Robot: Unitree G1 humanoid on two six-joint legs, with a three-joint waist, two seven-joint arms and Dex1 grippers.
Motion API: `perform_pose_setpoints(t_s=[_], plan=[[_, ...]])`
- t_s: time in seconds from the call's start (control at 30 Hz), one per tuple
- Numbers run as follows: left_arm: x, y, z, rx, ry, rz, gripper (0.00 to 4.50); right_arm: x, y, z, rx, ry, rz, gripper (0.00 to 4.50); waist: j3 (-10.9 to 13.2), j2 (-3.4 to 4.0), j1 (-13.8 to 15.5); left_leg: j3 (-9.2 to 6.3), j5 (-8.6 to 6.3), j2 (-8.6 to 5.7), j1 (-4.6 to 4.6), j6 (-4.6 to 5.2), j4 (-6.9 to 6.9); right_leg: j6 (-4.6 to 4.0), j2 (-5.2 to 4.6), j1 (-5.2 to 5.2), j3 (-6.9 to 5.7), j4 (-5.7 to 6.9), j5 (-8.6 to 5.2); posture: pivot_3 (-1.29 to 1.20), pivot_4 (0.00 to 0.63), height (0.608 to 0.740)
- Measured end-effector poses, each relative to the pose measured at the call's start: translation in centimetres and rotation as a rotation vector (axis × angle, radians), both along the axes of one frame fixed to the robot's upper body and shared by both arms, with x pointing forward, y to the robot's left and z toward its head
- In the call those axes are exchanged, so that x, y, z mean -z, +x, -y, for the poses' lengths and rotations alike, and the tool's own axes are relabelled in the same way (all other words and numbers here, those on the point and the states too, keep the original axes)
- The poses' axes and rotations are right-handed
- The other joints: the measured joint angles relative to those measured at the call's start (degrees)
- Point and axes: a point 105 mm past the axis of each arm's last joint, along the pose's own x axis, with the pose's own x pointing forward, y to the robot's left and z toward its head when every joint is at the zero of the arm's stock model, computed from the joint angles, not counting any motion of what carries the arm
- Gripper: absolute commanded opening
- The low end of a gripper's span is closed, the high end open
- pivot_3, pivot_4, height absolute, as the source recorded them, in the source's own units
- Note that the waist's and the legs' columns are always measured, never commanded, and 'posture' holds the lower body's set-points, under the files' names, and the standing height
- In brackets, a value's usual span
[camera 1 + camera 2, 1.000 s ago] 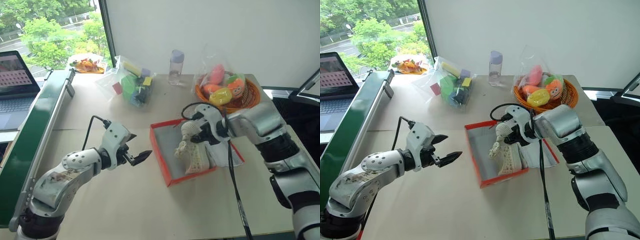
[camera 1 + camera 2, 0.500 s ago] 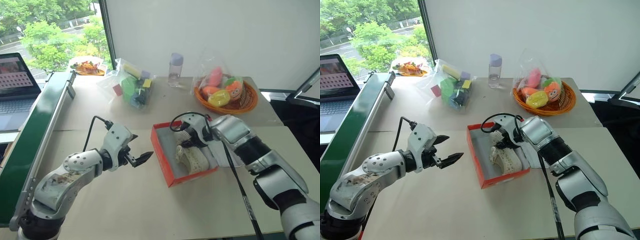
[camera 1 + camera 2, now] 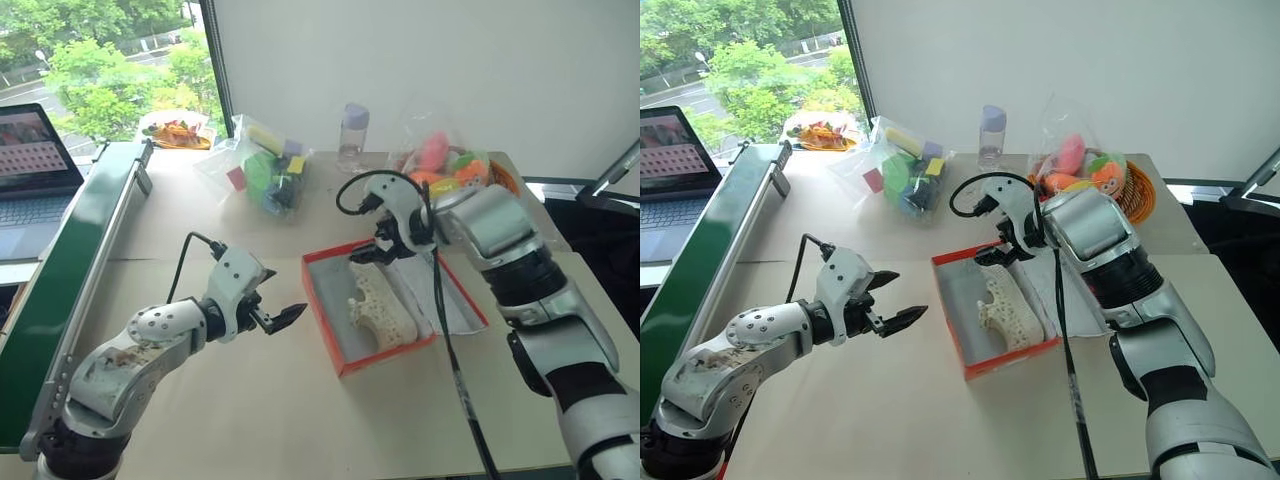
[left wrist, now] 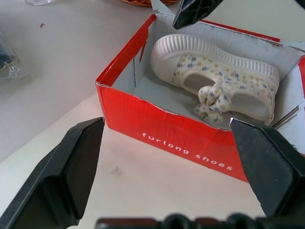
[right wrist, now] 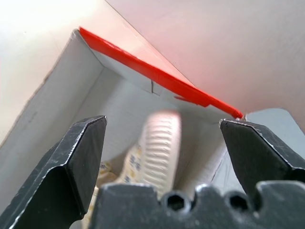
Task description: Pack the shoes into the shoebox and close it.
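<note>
Left gripper (image 3: 290, 316) hangs over the near-left part of the tabletop (image 3: 250, 420), fingers spread wide and empty, aimed at the shoebox (image 3: 322, 310) just to its right. Right gripper (image 3: 365, 255) sits above the box's far edge, jaws also fully apart, nothing in them.

So the shoe (image 3: 378, 306) is in the box, lying on its side with the ribbed sole turned toward the box's right wall, long axis running near-to-far along the box. From the right gripper it's directly below and a bit nearer. I can only make out one shoe for sure; a second could be tucked against it, can't tell. The lid looks folded open on the box's right side, under the right arm, so that arm seems the handier one for closing it. The box itself sits mid-table, slightly right of centre.

Farther back along the far edge: a bag of colourful blocks (image 3: 268, 170), a small bottle (image 3: 352, 135), and an orange basket (image 3: 505, 180) of plush toys. Tabletop is plain beige, with a white wall behind and a window at the far left.
</note>
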Motion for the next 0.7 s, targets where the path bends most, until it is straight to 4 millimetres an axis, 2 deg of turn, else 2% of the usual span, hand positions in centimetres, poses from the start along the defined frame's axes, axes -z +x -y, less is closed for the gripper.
perform_pose_setpoints(t_s=[0.07, 0.1, 0.17, 0.2, 0.37, 0.53, 0.7], plan=[[0.1, 0.2, -0.2, -0.022, 0.005, 0.003, 4.5, -2.2, 0.3, -0.8, 0.003, 0.131, 0.064, 4.48, 0.01, 0.0, 0.02, 0.0, 0.0, 0.0, -0.01, 0.0, 0.0, 0.0, 0.01, -0.01, 0.01, 0.01, 0.0, 0.0, 0.15, 0.74], [0.0, 0.4, -0.5, -0.047, 0.005, 0.005, 4.5, -4.0, 0.4, -1.2, -0.042, 0.21, 0.174, 4.48, 0.0, 0.0, 0.02, -0.02, 0.0, 0.01, -0.01, 0.0, -0.02, 0.01, 0.03, 0.0, -0.01, -0.03, 0.0, 0.0, 0.15, 0.74], [0.1, 0.7, -1.3, -0.098, 0.01, 0.004, 4.5, -5.4, 0.2, -1.4, -0.105, 0.252, 0.286, 4.48, 0.0, 0.0, -0.01, -0.02, 0.0, 0.01, 0.0, 0.0, -0.04, 0.03, 0.02, 0.03, -0.01, -0.06, -0.01, 0.0, 0.15, 0.74], [0.1, 0.8, -1.8, -0.125, 0.009, 0.004, 4.5, -5.4, 0.0, -1.5, -0.128, 0.259, 0.305, 4.48, 0.0, 0.0, -0.01, -0.02, 0.0, 0.01, 0.01, 0.0, -0.04, 0.03, 0.02, 0.06, -0.02, -0.07, -0.01, 0.0, 0.15, 0.74], [0.4, 1.5, -5.8, -0.392, -0.045, 0.006, 4.5, -2.4, -1.7, -2.4, -0.286, 0.368, 0.245, 4.48, 0.01, 0.0, -0.14, -0.02, 0.0, 0.02, 0.05, 0.0, -0.03, 0.02, 0.02, 0.08, 0.0, -0.04, 0.0, 0.0, 0.15, 0.74], [0.1, 1.4, -9.9, -0.631, -0.089, 0.048, 4.5, -1.4, -3.4, -4.3, -0.471, 0.448, 0.256, 4.48, 0.01, 0.0, -0.24, -0.03, 0.0, 0.02, 0.1, 0.0, -0.03, 0.01, 0.03, 0.09, 0.0, 0.02, 0.0, 0.0, 0.15, 0.74], [0.8, -0.1, -13.9, -0.889, -0.069, 0.07, 4.5, -1.2, -5.3, -7.9, -0.646, 0.563, 0.262, 4.48, 0.0, 0.0, -0.32, -0.04, 0.0, 0.04, 0.17, -0.01, -0.02, -0.01, 0.03, 0.13, 0.0, 0.1, -0.01, 0.0, 0.15, 0.74]])
